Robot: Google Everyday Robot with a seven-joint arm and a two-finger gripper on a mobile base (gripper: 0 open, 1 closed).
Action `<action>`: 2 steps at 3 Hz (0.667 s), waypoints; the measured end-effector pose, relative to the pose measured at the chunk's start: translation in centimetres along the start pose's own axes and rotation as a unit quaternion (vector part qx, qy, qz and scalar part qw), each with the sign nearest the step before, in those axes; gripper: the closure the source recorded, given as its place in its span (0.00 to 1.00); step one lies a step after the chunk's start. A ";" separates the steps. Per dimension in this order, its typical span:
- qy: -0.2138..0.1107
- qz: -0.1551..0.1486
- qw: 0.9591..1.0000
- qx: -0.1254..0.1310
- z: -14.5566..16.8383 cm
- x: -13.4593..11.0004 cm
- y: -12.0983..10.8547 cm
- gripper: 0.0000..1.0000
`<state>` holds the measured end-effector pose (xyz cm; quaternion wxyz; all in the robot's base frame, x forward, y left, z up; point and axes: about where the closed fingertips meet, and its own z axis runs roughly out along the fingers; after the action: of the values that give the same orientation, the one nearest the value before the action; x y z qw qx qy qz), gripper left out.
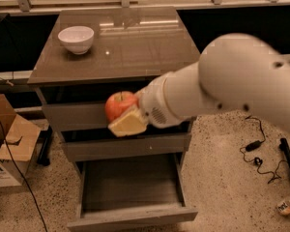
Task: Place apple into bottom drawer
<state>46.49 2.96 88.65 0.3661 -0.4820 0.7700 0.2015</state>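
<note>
My gripper (pixel 124 114) is shut on the red-orange apple (pixel 118 105) and holds it in the air in front of the cabinet's upper drawers. A tan finger (pixel 128 123) shows below the apple; the other is hidden behind it. The bottom drawer (pixel 130 215) is pulled open below, its wide wooden interior bare. The apple hangs well above the drawer, over its left half. My big white arm (pixel 232 86) reaches in from the right.
A white bowl (pixel 76 38) stands at the back left of the cabinet top (pixel 135 52). Cardboard boxes (pixel 9 139) sit on the floor at left. Cables (pixel 256 153) and a small bottle (pixel 286 206) lie on the speckled floor at right.
</note>
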 end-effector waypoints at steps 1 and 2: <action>0.023 0.015 1.000 -0.011 1.0 2.6 1.1 1.00; 0.030 0.012 0.999 -0.002 2.5 3.2 -0.1 1.00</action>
<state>46.67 2.65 84.65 0.3399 -0.4792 0.7859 0.1928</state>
